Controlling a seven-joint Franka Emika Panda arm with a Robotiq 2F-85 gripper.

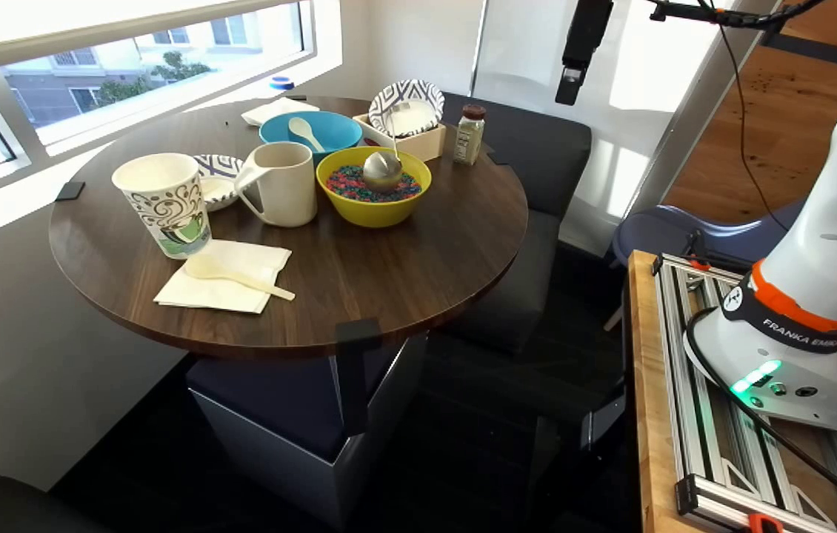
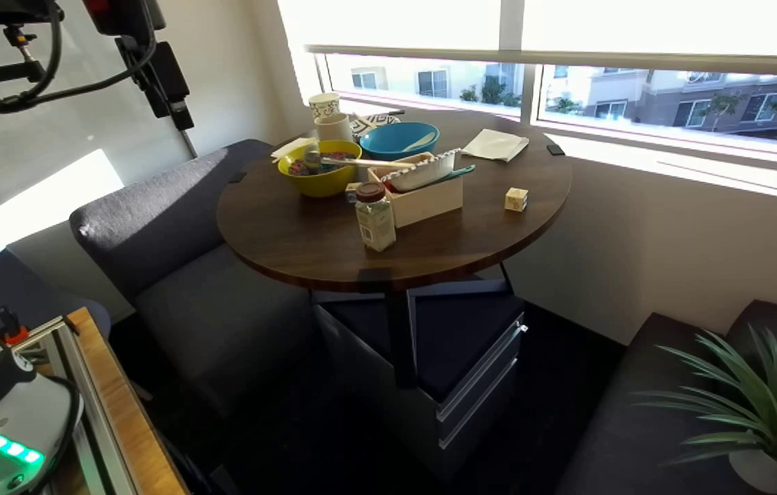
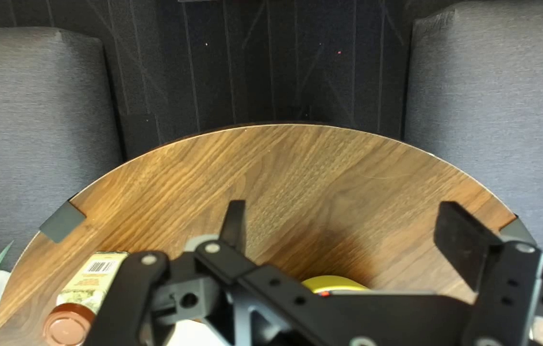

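- Zero things are held: the black end effector (image 3: 341,204) is spread.
- Below it, the round yellow bowl (image 1: 370,214) could spill, if its rounded silvery metal ladle (image 1: 383,174) gets bumped.

The yellow bowl (image 1: 378,215) is plain; its contents (image 1: 348,183) show red, green and blue. Beside the yellow bowl, a cream mug (image 1: 291,189) and a blue bowl (image 1: 341,129) are unpatterned. Near the yellow bowl, a white dish (image 1: 411,102) bears dark geometric bands. Farther from the yellow bowl, a white cup (image 1: 170,211) carries brown scrolls; the gripper (image 3: 341,205) is mainly black.
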